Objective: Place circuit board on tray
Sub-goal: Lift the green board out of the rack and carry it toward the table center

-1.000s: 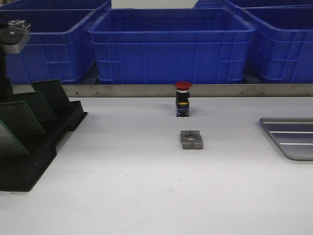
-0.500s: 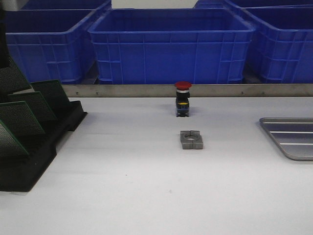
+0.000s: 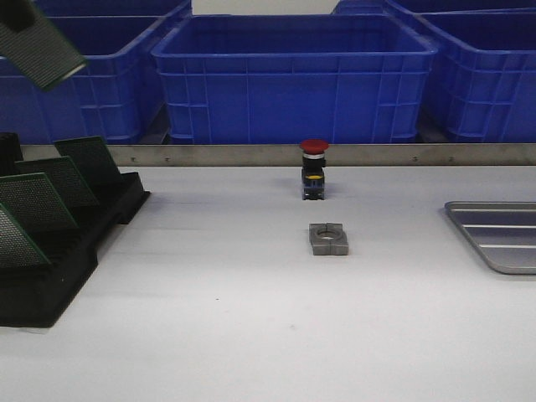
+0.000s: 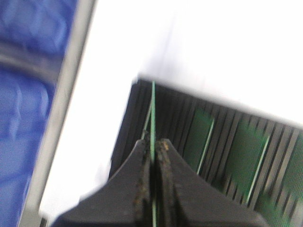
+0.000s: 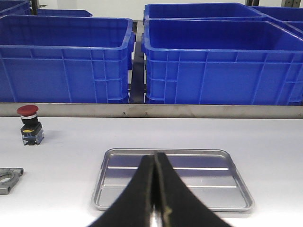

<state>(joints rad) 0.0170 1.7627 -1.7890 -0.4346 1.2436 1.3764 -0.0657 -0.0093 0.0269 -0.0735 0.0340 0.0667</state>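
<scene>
A green circuit board (image 3: 42,46) hangs tilted in the air at the far upper left of the front view, above the black slotted rack (image 3: 59,276). In the left wrist view my left gripper (image 4: 152,142) is shut on that board's thin green edge (image 4: 153,109), with the rack (image 4: 175,123) below it. The silver-grey tray (image 3: 502,239) lies bare at the right edge of the table. In the right wrist view my right gripper (image 5: 155,158) is shut and empty, in front of the tray (image 5: 227,189). Neither gripper body shows in the front view.
Several more green boards (image 3: 33,201) stand in the rack. A red-capped push button (image 3: 313,170) and a grey metal block (image 3: 328,239) sit mid-table. Blue crates (image 3: 293,75) line the back behind a metal rail (image 3: 251,155).
The circuit board has risen out of the rack area to the upper left of the front view. The right arm and the tray have not moved.
</scene>
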